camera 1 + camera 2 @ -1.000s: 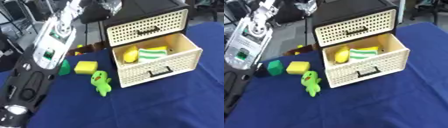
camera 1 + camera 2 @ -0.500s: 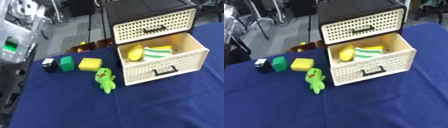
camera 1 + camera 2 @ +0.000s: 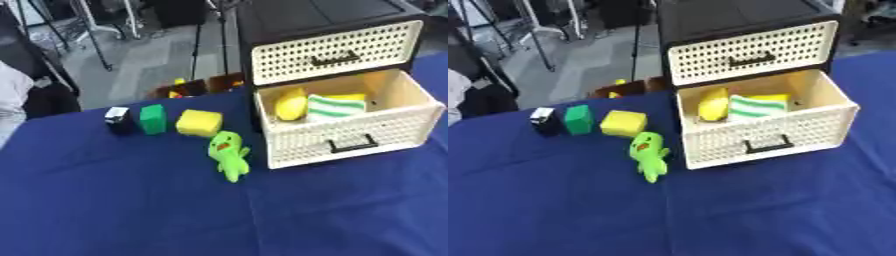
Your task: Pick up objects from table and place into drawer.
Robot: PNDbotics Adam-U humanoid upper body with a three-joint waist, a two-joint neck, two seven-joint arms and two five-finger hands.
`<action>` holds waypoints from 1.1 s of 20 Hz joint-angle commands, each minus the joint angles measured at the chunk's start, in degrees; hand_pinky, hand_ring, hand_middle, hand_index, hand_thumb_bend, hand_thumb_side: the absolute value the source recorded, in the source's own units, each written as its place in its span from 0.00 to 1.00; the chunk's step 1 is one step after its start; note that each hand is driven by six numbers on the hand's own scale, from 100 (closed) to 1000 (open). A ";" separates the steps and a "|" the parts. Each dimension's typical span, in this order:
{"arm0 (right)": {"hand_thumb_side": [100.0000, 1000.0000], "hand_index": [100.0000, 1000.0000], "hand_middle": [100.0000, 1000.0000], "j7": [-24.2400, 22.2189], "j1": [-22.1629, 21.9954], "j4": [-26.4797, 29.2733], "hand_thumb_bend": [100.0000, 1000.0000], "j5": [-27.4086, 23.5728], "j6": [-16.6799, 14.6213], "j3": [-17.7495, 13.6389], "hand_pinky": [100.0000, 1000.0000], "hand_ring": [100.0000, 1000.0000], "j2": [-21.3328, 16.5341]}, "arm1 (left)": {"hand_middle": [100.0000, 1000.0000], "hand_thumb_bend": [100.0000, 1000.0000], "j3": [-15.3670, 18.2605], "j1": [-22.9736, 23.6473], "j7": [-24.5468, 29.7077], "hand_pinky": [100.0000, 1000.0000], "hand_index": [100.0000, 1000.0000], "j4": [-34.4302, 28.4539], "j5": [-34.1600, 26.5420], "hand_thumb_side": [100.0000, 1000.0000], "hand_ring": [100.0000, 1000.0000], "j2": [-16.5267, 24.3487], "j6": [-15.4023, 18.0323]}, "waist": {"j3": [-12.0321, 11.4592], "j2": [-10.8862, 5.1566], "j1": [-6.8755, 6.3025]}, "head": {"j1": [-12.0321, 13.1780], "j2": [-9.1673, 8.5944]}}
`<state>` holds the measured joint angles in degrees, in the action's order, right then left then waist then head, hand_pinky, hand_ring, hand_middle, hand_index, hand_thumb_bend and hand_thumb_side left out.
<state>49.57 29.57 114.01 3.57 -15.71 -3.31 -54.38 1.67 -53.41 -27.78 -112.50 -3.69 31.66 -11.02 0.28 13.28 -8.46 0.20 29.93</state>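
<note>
Leaning inside the open drawer (image 3: 350,145), a yellow thing (image 3: 290,104) stays unclear.

Grey floor (image 3: 149,70) beyond the table (image 3: 114,210), which wears a blue cloth; black tripod legs (image 3: 92,42) stand on it. Dark seat-like shape (image 3: 39,95) at left edge; unclear.

Surface: a blue cloth (image 3: 131,210) covers it and fills the lower part of both views, lying lightly creased.
Floor: grey floor (image 3: 149,65) shows beyond the far edge of the cloth.
Stands: thin black tripod legs (image 3: 92,42) rise from the floor at upper left; another dark pole (image 3: 634,45) stands nearer the middle.
Left edge: dark shapes, too blurred to name.
Light: even, with no hard shadows.
</note>
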 commanded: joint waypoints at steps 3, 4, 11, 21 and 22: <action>0.90 0.75 0.55 0.34 -1.11 0.58 0.00 1.42 -0.50 -1.14 0.52 0.62 -3.61 | 0.63 0.58 2.10 4.40 -4.99 0.37 0.84 -2.06 -2.22 0.72 0.56 6.20 6.31 | -1.16 -1.04 1.27 | -1.21 1.09; 0.91 0.75 0.55 -0.01 -1.50 0.58 0.00 1.79 -0.39 -1.20 0.52 0.62 -4.09 | 0.66 0.58 2.09 5.70 -5.14 0.40 0.87 -2.08 -2.29 0.75 0.59 6.83 8.02 | -1.34 -0.96 1.43 | -1.46 1.12; 0.97 0.74 0.56 -5.54 -4.75 0.58 0.00 5.29 0.98 -1.01 0.52 0.62 -10.21 | 0.68 0.56 1.87 14.00 -5.13 0.40 0.89 -2.09 -2.24 0.78 0.61 10.54 12.52 | -1.79 -0.48 2.57 | -1.98 0.58; 1.00 0.74 0.56 -18.81 -8.70 0.58 0.00 8.31 2.88 1.79 0.52 0.61 -15.40 | 0.68 0.55 2.40 23.22 -5.63 0.38 0.91 -2.09 -1.78 0.84 0.59 12.57 14.80 | -1.81 0.63 3.03 | -1.85 -1.16; 1.00 0.74 0.56 -20.71 -9.01 0.58 0.00 8.43 3.19 2.01 0.52 0.61 -15.69 | 0.68 0.55 2.54 24.30 -5.60 0.38 0.91 -2.09 -1.47 0.84 0.59 12.76 15.01 | -1.86 0.75 3.04 | -1.89 -1.35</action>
<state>30.84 20.17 114.01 11.49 -12.75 -1.03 -67.44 3.09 -28.74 -33.38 -113.87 -5.57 41.95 3.52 -1.50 14.87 -5.83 -1.62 29.33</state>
